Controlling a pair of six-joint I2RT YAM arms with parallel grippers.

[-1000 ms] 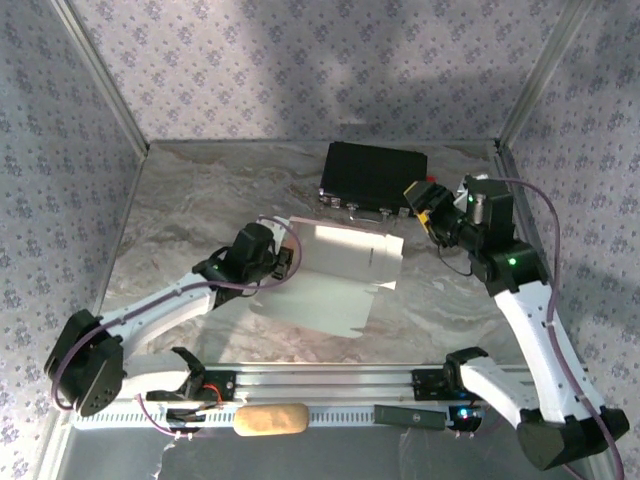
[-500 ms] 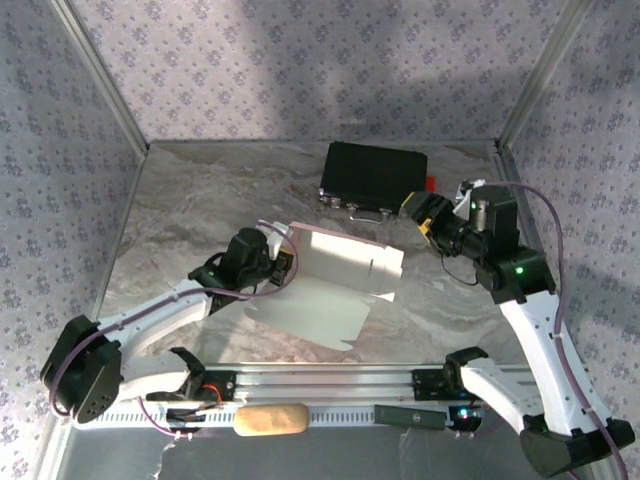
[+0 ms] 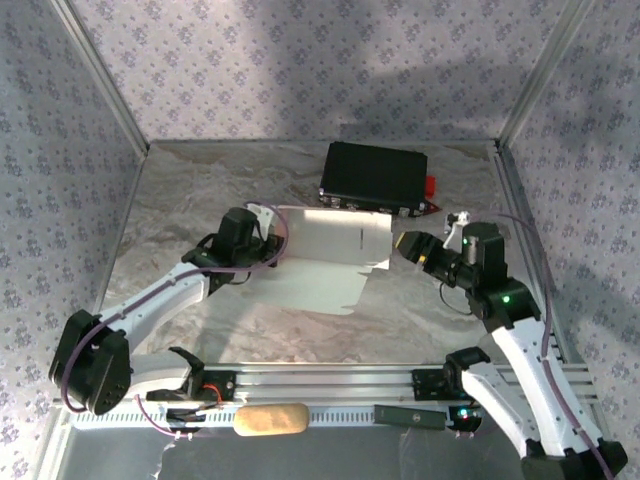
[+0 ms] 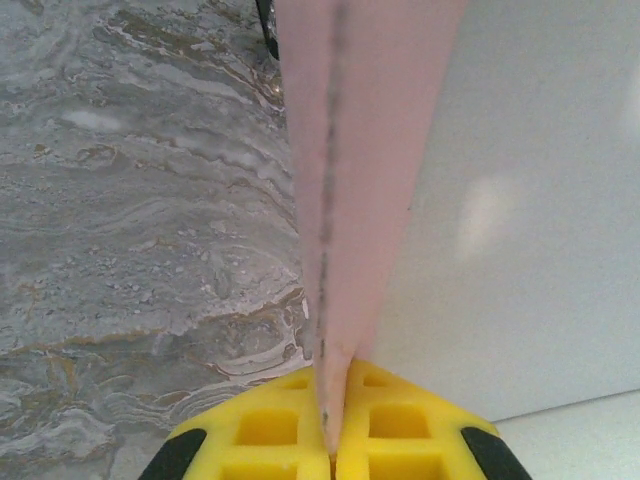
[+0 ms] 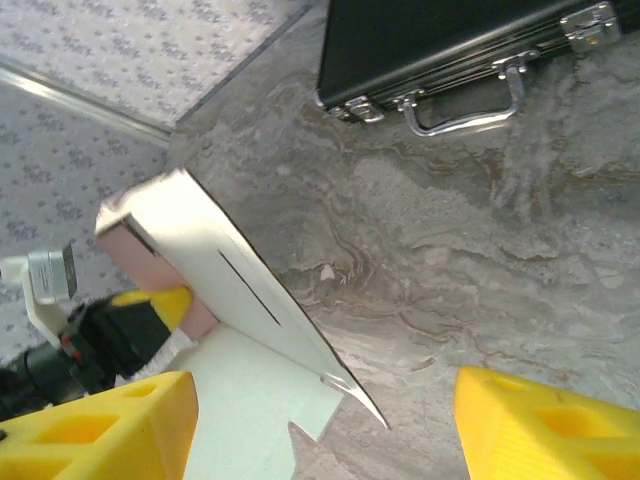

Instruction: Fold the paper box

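Shifted toward the tabletop's [image 3: 200, 190] far edge, the paper box [image 3: 335, 240] is pinched mid-fold by the left gripper [image 4: 330, 440]; its raised panel must next be met by the released right gripper [image 3: 411, 245].

Logged paper box [image 3: 330, 245] as pink on one face, pale whitish on the other, with a dark dashed line along the pink crease. Noted black case [image 3: 375, 172] with silver handle [image 5: 470, 108]. Marked table [image 3: 190, 200] as grey-brown marbling, walls [image 3: 300, 70] as lilac with small floral print. Saw yellow on left gripper [image 4: 330, 440] and right gripper [image 5: 325, 425].
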